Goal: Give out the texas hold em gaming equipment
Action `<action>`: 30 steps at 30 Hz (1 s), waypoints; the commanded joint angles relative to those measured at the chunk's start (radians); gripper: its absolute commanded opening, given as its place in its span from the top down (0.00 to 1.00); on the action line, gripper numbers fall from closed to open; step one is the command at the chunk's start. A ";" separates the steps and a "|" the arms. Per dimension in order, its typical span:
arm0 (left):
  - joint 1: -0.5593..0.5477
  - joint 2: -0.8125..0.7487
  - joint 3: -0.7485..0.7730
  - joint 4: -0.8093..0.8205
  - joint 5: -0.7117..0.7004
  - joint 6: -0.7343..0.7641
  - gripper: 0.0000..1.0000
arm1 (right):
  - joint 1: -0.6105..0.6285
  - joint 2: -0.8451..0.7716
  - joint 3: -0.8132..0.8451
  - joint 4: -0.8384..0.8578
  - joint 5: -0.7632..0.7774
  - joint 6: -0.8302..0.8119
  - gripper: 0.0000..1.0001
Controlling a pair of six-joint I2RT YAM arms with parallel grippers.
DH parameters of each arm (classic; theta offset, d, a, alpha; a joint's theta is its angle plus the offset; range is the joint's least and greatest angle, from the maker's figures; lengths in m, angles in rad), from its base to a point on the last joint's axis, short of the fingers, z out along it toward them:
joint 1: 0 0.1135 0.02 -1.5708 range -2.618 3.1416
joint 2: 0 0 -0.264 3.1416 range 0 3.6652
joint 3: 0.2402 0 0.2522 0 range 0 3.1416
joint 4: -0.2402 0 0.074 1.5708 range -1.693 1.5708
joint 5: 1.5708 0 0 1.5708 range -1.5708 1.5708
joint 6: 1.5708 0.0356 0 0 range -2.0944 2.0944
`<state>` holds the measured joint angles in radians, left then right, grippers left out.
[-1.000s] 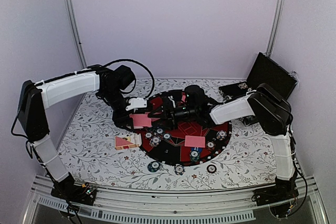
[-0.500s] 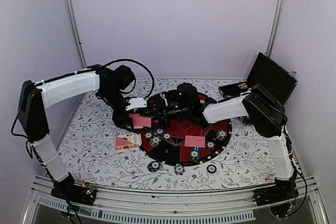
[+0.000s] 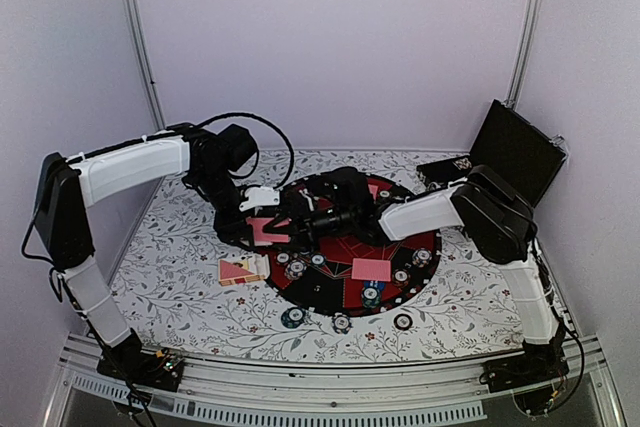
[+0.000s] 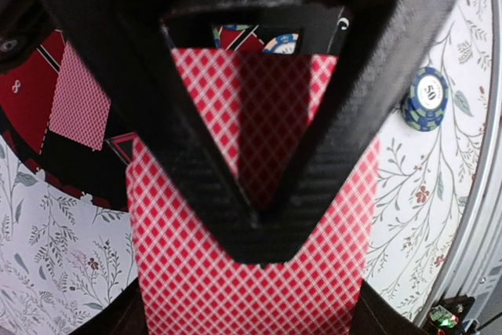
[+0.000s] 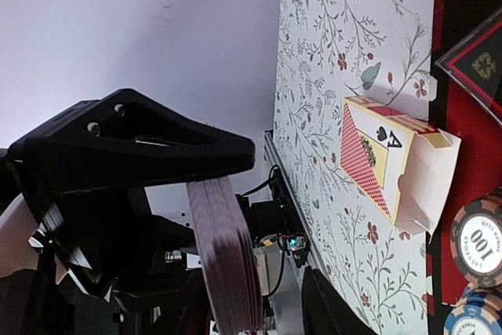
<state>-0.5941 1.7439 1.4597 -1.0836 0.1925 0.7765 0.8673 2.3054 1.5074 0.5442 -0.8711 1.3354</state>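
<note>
My left gripper hangs over the left rim of the mat, shut on a deck of pink-red-backed playing cards. The left wrist view shows its jaws pinched on the side edges of that deck. My right gripper reaches in from the right and stands open, its fingers either side of the deck's edge, with a gap on the right side. One card lies face down on the mat. Poker chips lie on the mat and in front of it.
The round red-and-black mat fills the table's middle. An open card box with an ace of spades lies left of it. The black hinged case stands open at the back right. A chip sits on the flowered cloth.
My right gripper has moved left across the mat up to the deck. Its jaws have narrowed around the deck's edge. The left arm and deck have stayed still.
</note>
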 commanded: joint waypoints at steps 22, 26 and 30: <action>0.004 0.003 0.035 -0.007 0.003 0.003 0.86 | -0.087 -0.188 -0.208 0.040 -0.009 -0.037 0.87; 0.005 0.001 0.030 -0.006 0.002 0.003 0.86 | -0.137 -0.219 -0.250 0.054 -0.010 -0.034 0.89; 0.007 -0.003 0.028 -0.010 0.003 0.001 0.86 | -0.185 -0.219 -0.220 0.040 -0.019 -0.040 0.90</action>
<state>-0.5930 1.7512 1.4673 -1.0904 0.1890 0.7765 0.7353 2.1254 1.2675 0.5697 -0.8764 1.3052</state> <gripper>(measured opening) 0.672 0.106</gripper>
